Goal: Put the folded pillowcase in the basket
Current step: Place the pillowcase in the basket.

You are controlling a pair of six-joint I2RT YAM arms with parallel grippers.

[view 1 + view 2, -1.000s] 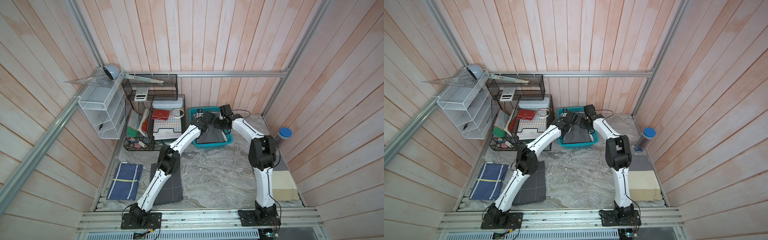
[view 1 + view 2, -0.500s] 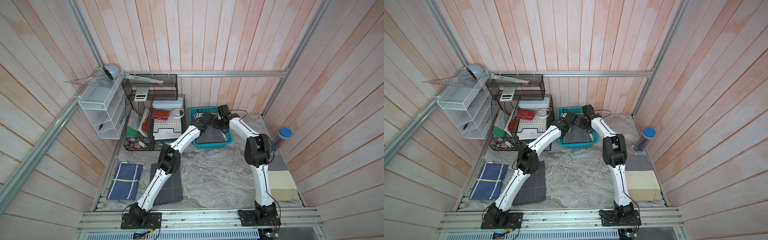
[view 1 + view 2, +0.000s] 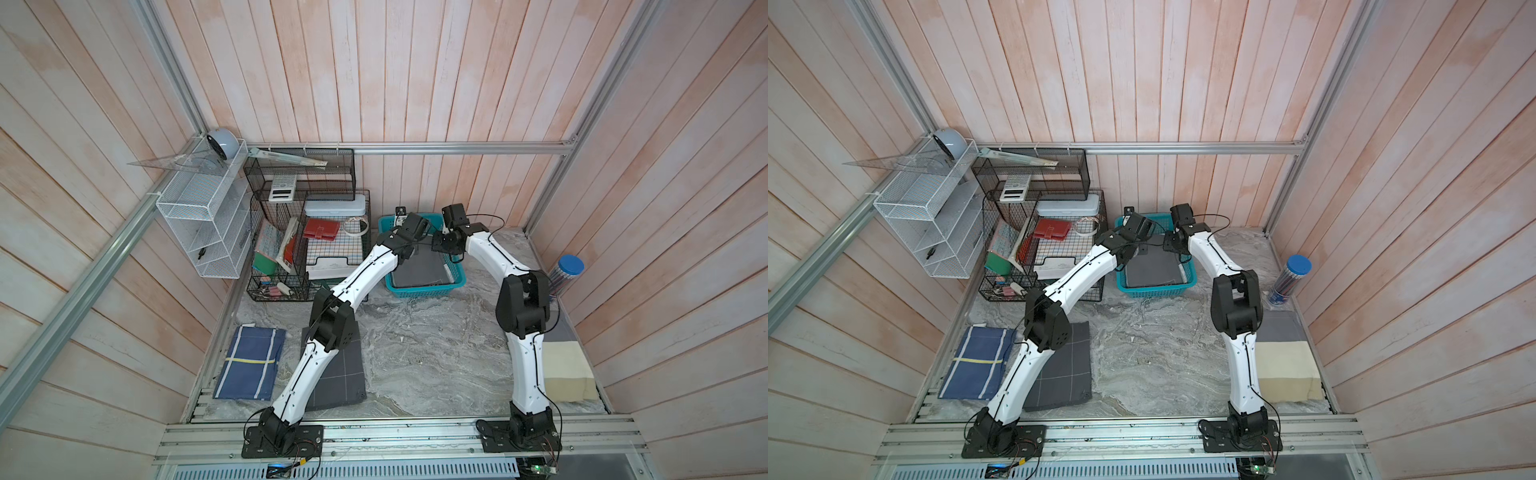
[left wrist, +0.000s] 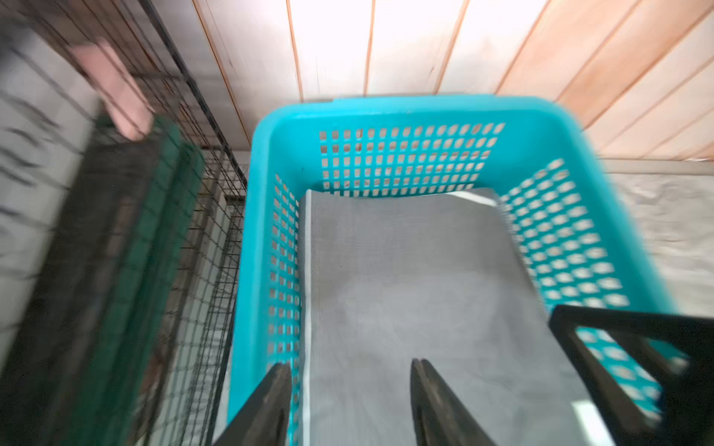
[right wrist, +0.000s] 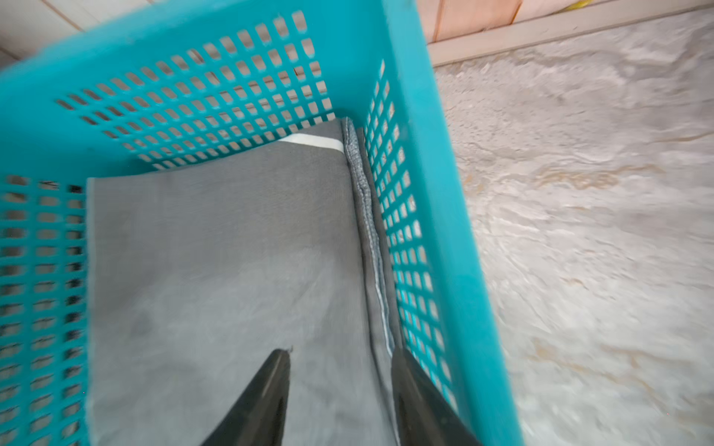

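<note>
Checking release risks, fast. Both claws are parted with nothing pinched. The left claw (image 4: 349, 401) and right claw (image 5: 340, 390) hang over the grey folded pillowcase (image 4: 405, 278). It lies flat on the floor of the basket (image 4: 386, 112), directly beneath both claws.

Nearest risk, we judge: we cannot tell whether the fingertips touch the cloth. A tip resting on it could drag the top layer up on the lift and spoil the fold.

Just beside the right claw's outer finger, the pillowcase's stacked edge stands up against the lattice wall. That finger looks very close to it. It could hook the edge and pull the cloth up the wall, or catch a lattice hole and tug the basket along.

The left claw's outer finger sits just beside the opposite lattice wall, so we see the same snag risk there.

In both top views the two claws sit close together over the basket. A careless retreat could knock them into each other.

Ahead of the claws, a white strip (image 5: 313, 142) peeks out at the far corner, so the layers may not be squared.

Beyond the left claw's outer side, the black wire organiser (image 4: 201, 270) stands just beside the basket, and a shoved basket would hit it. Past the right claw's outer side lies the tabletop (image 5: 579, 193), where the basket could slide.
</note>
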